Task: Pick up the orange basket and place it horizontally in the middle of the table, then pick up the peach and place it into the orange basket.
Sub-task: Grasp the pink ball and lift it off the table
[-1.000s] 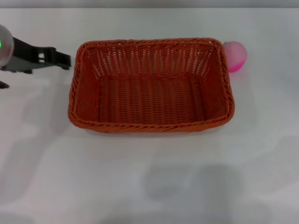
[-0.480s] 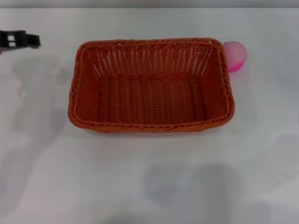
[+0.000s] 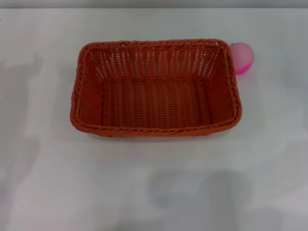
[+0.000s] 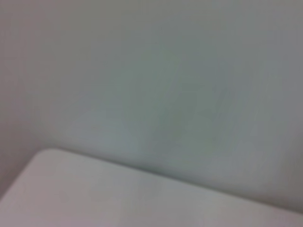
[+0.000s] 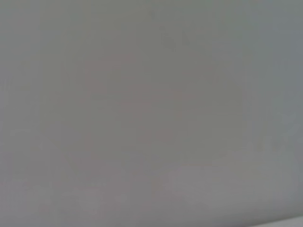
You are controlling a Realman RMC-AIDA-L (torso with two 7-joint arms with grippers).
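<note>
The orange basket (image 3: 155, 88) lies with its long side across the middle of the white table (image 3: 154, 183) in the head view, open side up and with nothing inside. Just past its far right corner rests the pink peach (image 3: 243, 57), touching or nearly touching the braided rim. Neither gripper shows in any view. The left wrist view holds only a table corner (image 4: 71, 194) and a grey wall. Plain grey fills the right wrist view.
The table's far edge (image 3: 154, 8) runs along the top of the head view. Soft shadows fall on the tabletop at the left and near the front.
The left gripper, which stood beside the basket's left end a second ago, has drawn back to the left and gone out of the head view. Basket and peach have not moved.
</note>
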